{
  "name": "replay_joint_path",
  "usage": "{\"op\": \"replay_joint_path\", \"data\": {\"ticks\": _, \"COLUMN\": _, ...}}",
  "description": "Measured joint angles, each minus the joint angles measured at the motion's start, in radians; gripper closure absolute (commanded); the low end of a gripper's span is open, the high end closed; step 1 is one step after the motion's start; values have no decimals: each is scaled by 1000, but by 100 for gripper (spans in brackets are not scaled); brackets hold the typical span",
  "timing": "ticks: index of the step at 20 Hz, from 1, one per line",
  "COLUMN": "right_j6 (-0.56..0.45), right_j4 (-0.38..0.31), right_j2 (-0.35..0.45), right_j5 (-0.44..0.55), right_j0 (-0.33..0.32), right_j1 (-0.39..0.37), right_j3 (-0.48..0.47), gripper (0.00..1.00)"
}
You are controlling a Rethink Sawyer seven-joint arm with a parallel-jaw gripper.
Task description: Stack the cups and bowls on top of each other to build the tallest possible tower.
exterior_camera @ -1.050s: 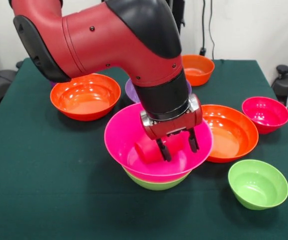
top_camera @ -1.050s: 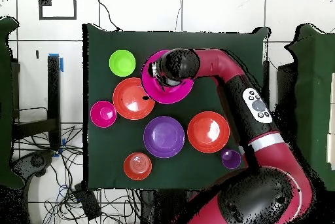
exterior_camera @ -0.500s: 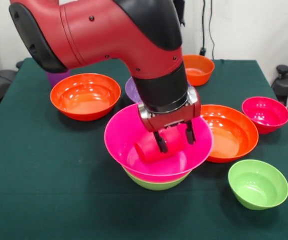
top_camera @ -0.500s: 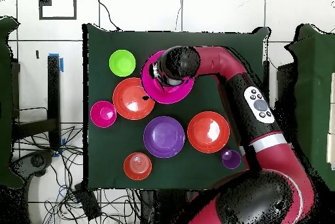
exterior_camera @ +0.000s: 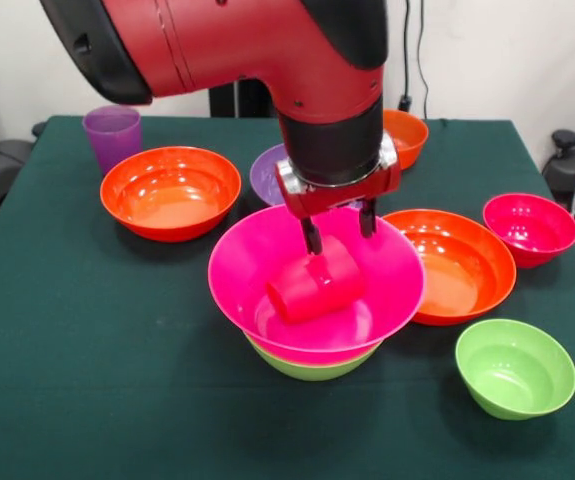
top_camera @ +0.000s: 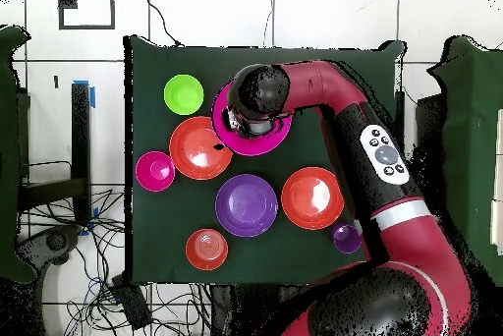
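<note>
Gripper (exterior_camera: 338, 226): fingers spread, nothing pinched, hanging just above the pink cup (exterior_camera: 314, 288), near fingertip close to the cup's upper side; contact not certain. Pink cup: on its side, tilted, inside the pink bowl (exterior_camera: 242, 278), open end not visible. Pink bowl: top of the tower (exterior_camera: 310, 366), nested in a lime bowl of which only the lower rim shows; near the middle of the table (exterior_camera: 87, 370), toward the front edge. Beside the tower, rims almost touching: wide orange bowl (exterior_camera: 465, 268), upright. Beyond that, toward the table's right edge in the front view: small red-pink bowl (exterior_camera: 530, 228), upright. Near the front right corner: lime bowl (exterior_camera: 515, 368), upright, apart from the tower. Behind the gripper, mostly hidden by the arm (exterior_camera: 237, 40): purple bowl (exterior_camera: 267, 175); seen whole from overhead (top_camera: 246, 204), between two orange bowls. Toward the left edge in the front view: second wide orange bowl (exterior_camera: 170, 192), upright. Just behind it, near the far left corner: purple cup (exterior_camera: 112, 135), upright, open end up. Near the far edge, right of the arm: small orange bowl (exterior_camera: 408, 135), partly hidden; from overhead (top_camera: 206, 248) a paler round shape inside, identity unclear.
</note>
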Motion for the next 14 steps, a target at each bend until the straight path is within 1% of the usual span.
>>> {"op": "replay_joint_path", "data": {"ticks": 9, "right_j6": 0, "right_j4": -16, "right_j2": -2, "right_j5": 6, "right_j0": 0, "right_j1": -44, "right_j3": 44, "gripper": 0}}
{"op": "replay_joint_path", "data": {"ticks": 14, "right_j6": 0, "right_j4": -55, "right_j2": -3, "right_j5": 6, "right_j0": 1, "right_j1": -42, "right_j3": 48, "gripper": 0}}
